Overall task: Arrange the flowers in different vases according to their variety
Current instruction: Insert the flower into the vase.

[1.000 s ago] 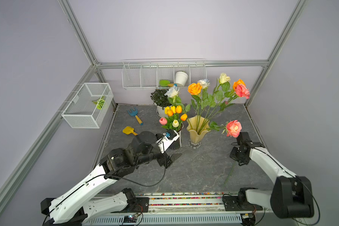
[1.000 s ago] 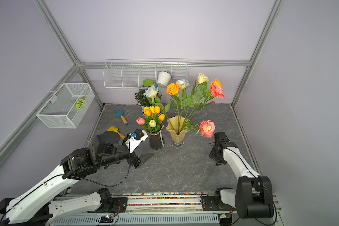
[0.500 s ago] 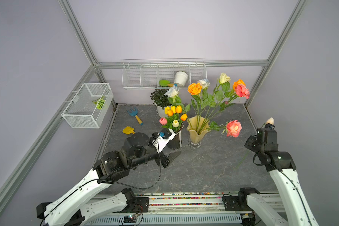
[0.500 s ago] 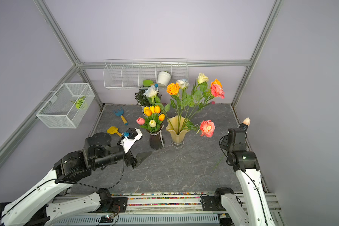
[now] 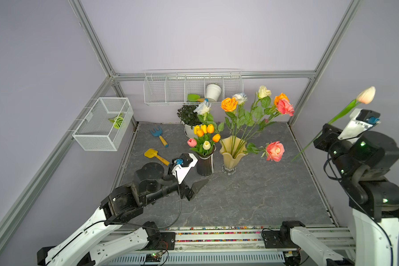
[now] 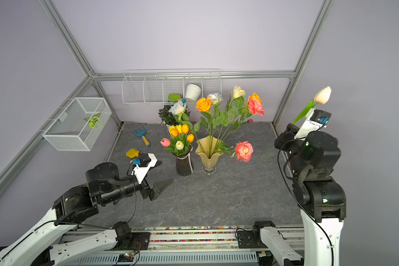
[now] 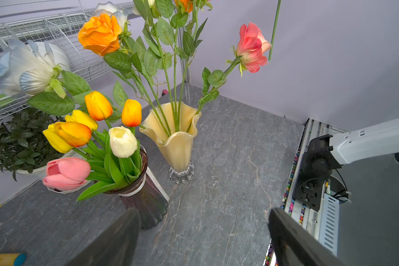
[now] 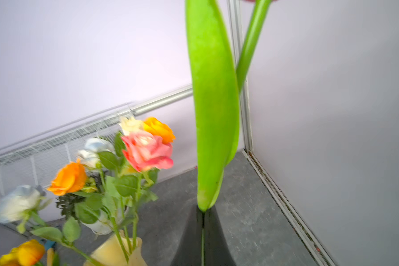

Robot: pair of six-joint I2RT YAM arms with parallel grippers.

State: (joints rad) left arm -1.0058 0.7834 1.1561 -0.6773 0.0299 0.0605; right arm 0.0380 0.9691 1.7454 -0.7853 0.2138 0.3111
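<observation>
My right gripper (image 5: 323,134) (image 8: 203,213) is shut on the green stem of a cream-pink tulip (image 5: 366,95) (image 6: 323,95), held high at the right wall with the bloom up. Its long leaf (image 8: 213,103) fills the right wrist view. A dark purple vase (image 5: 205,164) (image 7: 145,198) holds several yellow, orange, pink and cream tulips (image 5: 204,135). Beside it, a pale yellow vase (image 5: 232,154) (image 7: 175,142) holds several roses (image 5: 251,112). My left gripper (image 5: 195,190) (image 7: 203,211) hovers open and empty in front of the purple vase.
A bushy plant in a white pot (image 5: 189,117) stands behind the vases. A blue rake (image 5: 158,135) and a yellow shovel (image 5: 153,154) lie at the left. A wire basket (image 5: 101,124) hangs on the left wall, a wire shelf (image 5: 191,87) on the back wall.
My right arm has risen from the table's right side, lifting the tulip high into the air. My left arm has drawn back a little, still open.
</observation>
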